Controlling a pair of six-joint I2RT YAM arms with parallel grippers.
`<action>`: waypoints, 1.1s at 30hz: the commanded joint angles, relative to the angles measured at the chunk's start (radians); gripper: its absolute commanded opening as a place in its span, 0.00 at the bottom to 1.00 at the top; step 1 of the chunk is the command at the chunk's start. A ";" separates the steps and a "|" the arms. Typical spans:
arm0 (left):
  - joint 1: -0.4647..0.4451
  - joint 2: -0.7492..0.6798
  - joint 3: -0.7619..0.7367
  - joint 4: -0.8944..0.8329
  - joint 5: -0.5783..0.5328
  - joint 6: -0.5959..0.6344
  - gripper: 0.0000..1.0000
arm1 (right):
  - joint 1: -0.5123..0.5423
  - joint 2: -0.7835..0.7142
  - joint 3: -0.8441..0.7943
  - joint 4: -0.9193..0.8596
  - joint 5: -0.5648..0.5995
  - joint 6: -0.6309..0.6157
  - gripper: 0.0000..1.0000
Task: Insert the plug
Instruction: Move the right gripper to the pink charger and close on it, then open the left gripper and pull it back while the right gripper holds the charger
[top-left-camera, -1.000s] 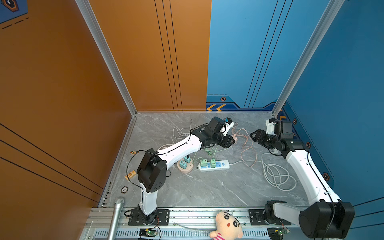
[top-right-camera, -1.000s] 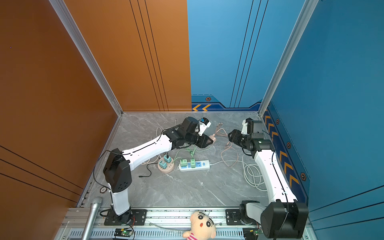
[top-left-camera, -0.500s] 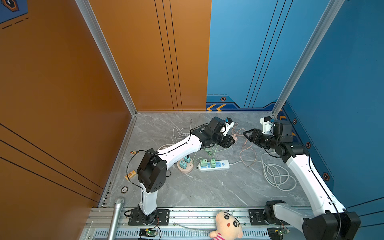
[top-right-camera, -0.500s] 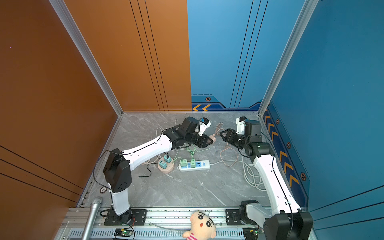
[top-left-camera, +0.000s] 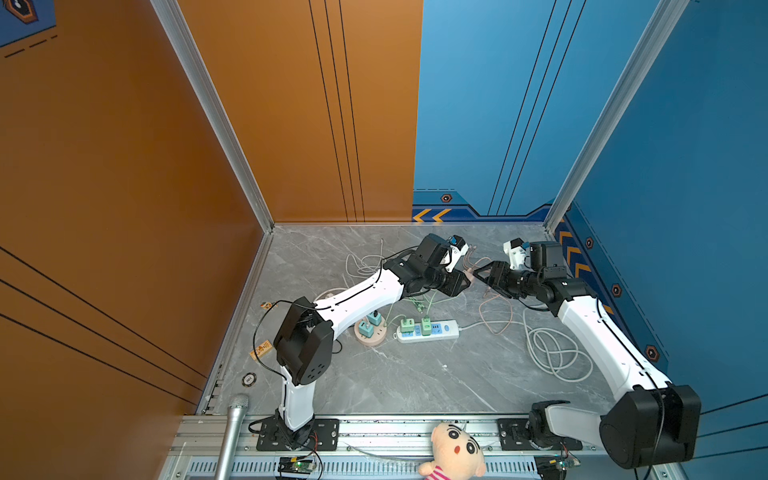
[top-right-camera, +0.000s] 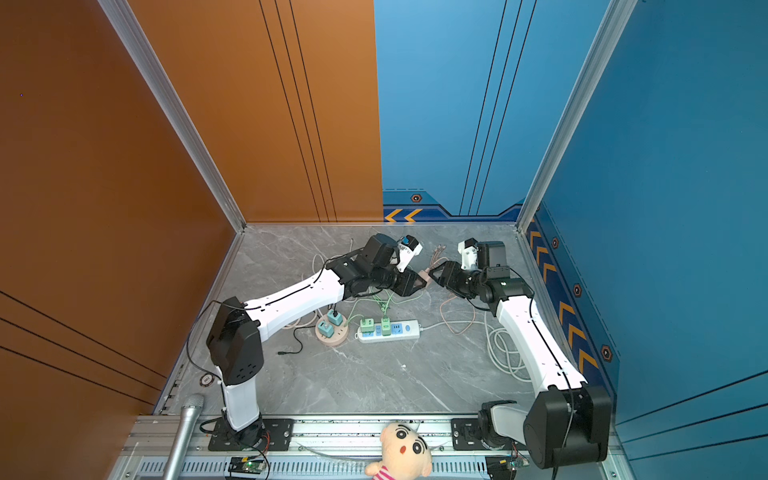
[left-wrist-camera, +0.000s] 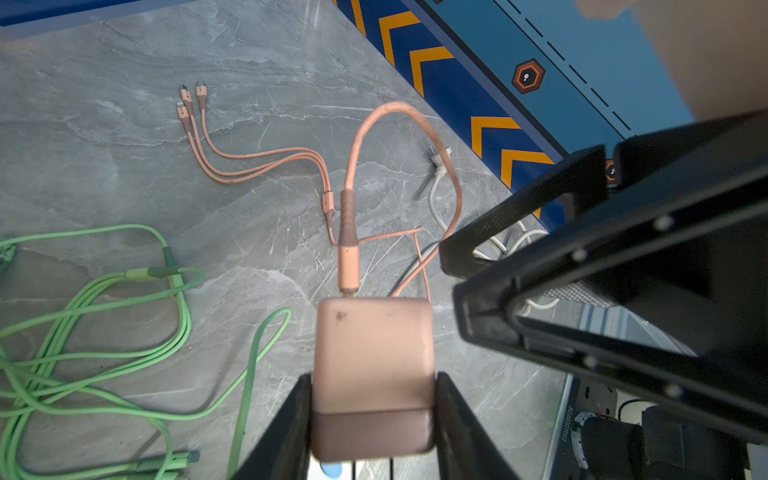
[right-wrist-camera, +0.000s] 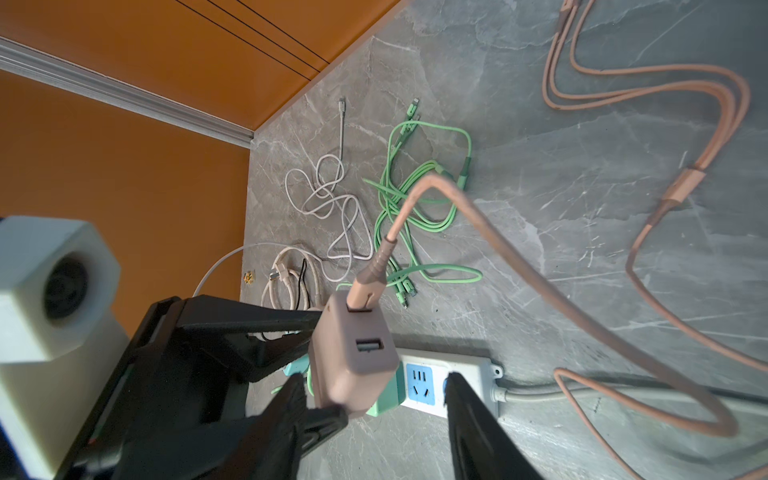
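Note:
The plug (left-wrist-camera: 374, 365) is a pink charger block with a pink cable (left-wrist-camera: 361, 137) running out of its far end. My left gripper (left-wrist-camera: 374, 378) is shut on its sides and holds it above the floor, as both top views show (top-left-camera: 469, 272) (top-right-camera: 424, 274). My right gripper (right-wrist-camera: 374, 378) is open and faces the left one. Its fingers are just short of the plug, not yet around it. Below lies the white power strip (right-wrist-camera: 465, 374) (top-left-camera: 440, 330) with a free blue socket and two green adapters plugged in.
A round pink socket (top-left-camera: 370, 334) with teal adapters sits left of the strip. Green cables (right-wrist-camera: 419, 208) and white cables (right-wrist-camera: 328, 195) lie at the back. A white cable coil (top-left-camera: 552, 349) lies right. A doll (top-left-camera: 453, 451) and a microphone (top-left-camera: 232, 432) are at the front rail.
My right gripper has moved left, up to the plug held by my left gripper. The left arm has stayed where it was.

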 joint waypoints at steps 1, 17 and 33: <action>-0.012 -0.001 0.025 0.015 0.014 0.023 0.34 | 0.010 0.028 -0.029 0.068 -0.055 0.034 0.55; -0.016 -0.004 0.022 0.021 0.024 0.031 0.34 | 0.031 0.089 -0.027 0.118 -0.111 0.045 0.48; -0.014 -0.004 0.015 0.040 0.009 0.028 0.34 | 0.031 0.101 -0.033 0.167 -0.163 0.070 0.18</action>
